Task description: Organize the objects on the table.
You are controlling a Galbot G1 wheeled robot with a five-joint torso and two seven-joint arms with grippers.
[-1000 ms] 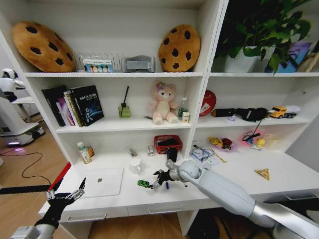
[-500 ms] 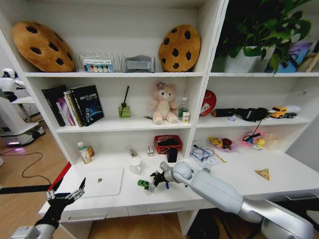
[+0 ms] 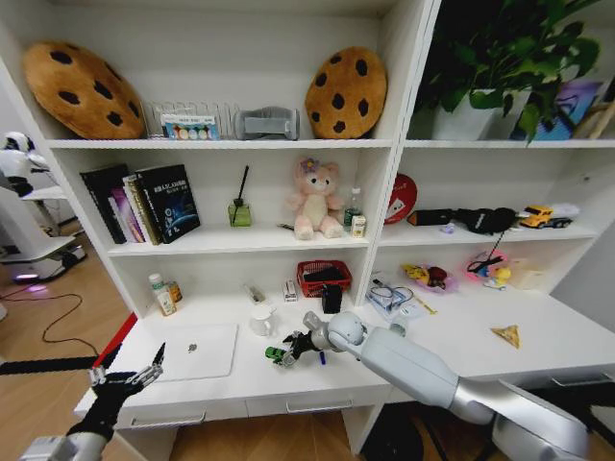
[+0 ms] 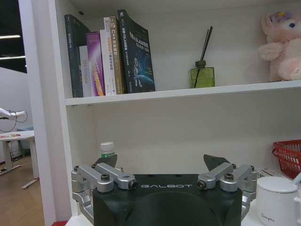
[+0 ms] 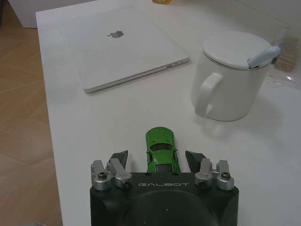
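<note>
In the head view, the right claw [image 3: 291, 348] is seen low over the white table [image 3: 452, 336], reached out to the tiny green toy car [image 3: 277, 354] that lies on the smooth top to the right of the thin silver laptop [image 3: 195, 351] and in front of a white lidded mug [image 3: 261, 320]; a blue pen [image 3: 322, 357] appears to lie just behind the claw, though it is partly hidden. The left claw [image 3: 125, 377] is held off the table's front left corner, apparently parked. In the left wrist view, the left claw [image 4: 167, 165] is shown with its metal fingers spread wide and nothing between them, facing the shelf of books. In the right wrist view, the right claw [image 5: 157, 157] is open, its dark pointed tips set either side of the glossy, rounded car [image 5: 161, 149] without visibly touching it, which suggests a grasp being lined up across the car's narrow width. The flat matte laptop [image 5: 127, 49] lies well apart.
</note>
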